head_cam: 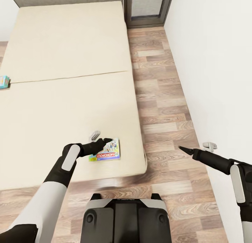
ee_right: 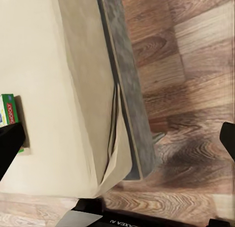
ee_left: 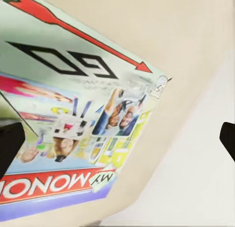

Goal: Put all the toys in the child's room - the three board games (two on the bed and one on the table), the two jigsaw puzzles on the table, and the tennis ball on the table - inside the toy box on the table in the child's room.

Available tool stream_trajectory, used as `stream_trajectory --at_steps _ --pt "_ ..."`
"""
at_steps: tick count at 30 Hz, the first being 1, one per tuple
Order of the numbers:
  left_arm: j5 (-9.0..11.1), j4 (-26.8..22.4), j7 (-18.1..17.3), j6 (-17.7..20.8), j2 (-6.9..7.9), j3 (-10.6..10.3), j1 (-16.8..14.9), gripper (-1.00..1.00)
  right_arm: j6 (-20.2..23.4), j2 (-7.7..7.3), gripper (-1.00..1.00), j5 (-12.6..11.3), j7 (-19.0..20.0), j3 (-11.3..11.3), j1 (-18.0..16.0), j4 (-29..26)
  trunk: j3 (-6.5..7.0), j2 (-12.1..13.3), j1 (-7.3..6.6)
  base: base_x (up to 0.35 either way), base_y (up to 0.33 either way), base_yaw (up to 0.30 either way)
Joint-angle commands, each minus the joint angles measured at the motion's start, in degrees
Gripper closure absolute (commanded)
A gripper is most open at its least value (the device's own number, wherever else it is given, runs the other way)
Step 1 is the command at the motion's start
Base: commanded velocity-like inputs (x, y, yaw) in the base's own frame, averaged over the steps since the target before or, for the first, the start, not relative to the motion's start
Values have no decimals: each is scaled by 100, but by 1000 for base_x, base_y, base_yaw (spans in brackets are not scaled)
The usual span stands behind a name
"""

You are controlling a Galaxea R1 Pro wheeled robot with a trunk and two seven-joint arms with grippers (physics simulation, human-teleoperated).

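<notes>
Left fingers [head_cam: 105, 142] spread wide over Monopoly box [head_cam: 106, 150] lying flat near bed [head_cam: 63, 106] corner, long axis across the fingers, nothing grasped; right fingers [head_cam: 197, 147] parted, empty, off the bed over floor [head_cam: 161, 106].

our arms wear white shells over black joints, each forearm black with a pale grey oval panel. the left gripper [head_cam: 105, 142] and right gripper [head_cam: 184, 149] are black with tapered fingers. our base is dark grey, white-trimmed.
</notes>
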Motion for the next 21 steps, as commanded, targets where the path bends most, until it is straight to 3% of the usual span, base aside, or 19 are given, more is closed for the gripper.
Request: stream_trajectory --at_steps 1,9,21 --pt "10 -5 2 36 -6 21 0 -100 28 0 -100 3 21 -5 -4 -1 -3 -4 1 0 0 -277" --pt "10 -10 2 35 -7 18 0 -100 27 0 -100 3 21 -6 -4 -1 -3 -4 1 0 0 -218" --pt "10 -15 1 35 -7 22 0 -100 27 0 -100 3 21 -5 -4 -1 -3 -4 1 0 0 -67"
